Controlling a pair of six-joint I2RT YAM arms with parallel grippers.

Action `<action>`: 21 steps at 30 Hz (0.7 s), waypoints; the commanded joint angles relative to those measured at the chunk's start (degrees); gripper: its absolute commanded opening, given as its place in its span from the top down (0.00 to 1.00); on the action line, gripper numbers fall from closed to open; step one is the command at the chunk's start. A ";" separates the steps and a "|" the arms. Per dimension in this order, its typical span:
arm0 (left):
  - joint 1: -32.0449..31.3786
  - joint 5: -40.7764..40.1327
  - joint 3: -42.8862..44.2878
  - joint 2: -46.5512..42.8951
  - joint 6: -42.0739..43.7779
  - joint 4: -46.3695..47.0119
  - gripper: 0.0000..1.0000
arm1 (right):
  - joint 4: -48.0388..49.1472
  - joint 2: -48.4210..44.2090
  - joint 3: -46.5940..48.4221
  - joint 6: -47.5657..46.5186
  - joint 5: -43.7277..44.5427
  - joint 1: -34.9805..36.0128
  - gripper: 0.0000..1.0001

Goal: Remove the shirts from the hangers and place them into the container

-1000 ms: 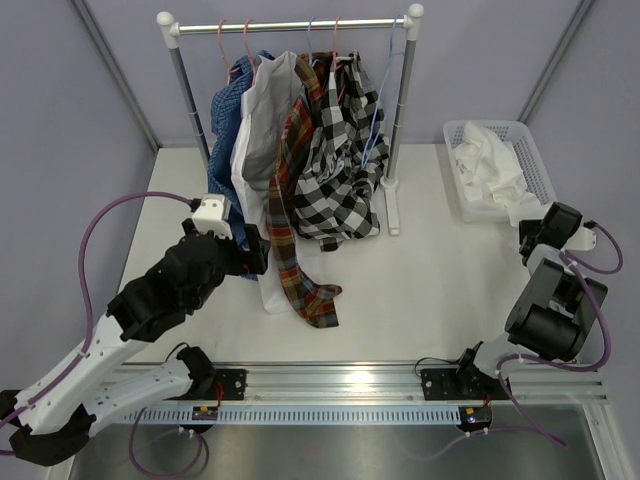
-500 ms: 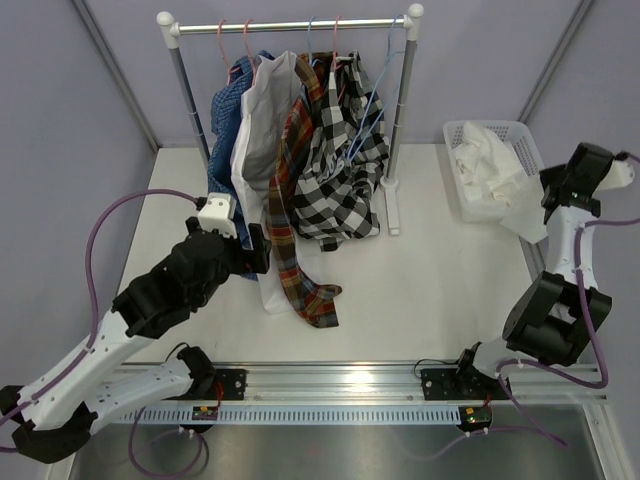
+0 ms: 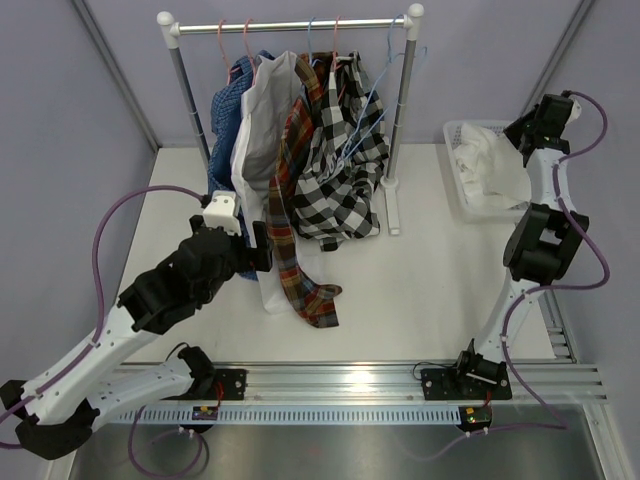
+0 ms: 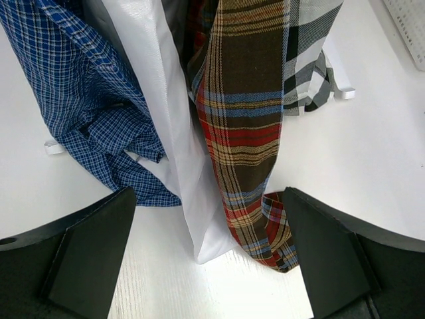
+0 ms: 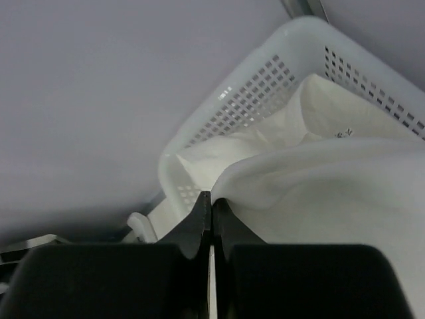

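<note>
One white shirt (image 5: 319, 179) pinched in my right gripper (image 5: 211, 198), basket (image 5: 232, 113) just ahead, to tuck cloth inside; left gripper (image 4: 207, 199) spread.

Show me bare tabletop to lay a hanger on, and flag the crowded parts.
Widest bare table: between the rack's right foot and the basket, down to the near rail. A narrower strip lies left of the blue checked shirt. Crowded: below the rack, where the red plaid shirt trails; the basket holds a crumpled white shirt.
</note>
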 commanded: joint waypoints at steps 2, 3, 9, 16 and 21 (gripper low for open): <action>0.13 -1.81 2.74 0.95 -1.49 2.02 0.01 | -6.52 8.60 6.16 -1.27 -0.41 0.55 1.00; 0.22 -1.81 2.74 1.04 -1.49 2.02 0.01 | -8.03 9.92 6.60 -0.83 0.12 0.55 1.00; 0.22 -2.08 3.44 1.66 -1.41 1.93 0.01 | -17.88 15.20 7.13 4.70 2.76 0.37 0.98; 0.22 -0.15 4.76 1.66 -1.41 1.93 0.01 | -23.34 12.24 7.85 3.75 4.60 0.37 0.70; 0.22 2.05 7.83 2.36 0.61 1.93 0.01 | -21.75 -1.28 5.46 -2.39 7.15 0.81 0.35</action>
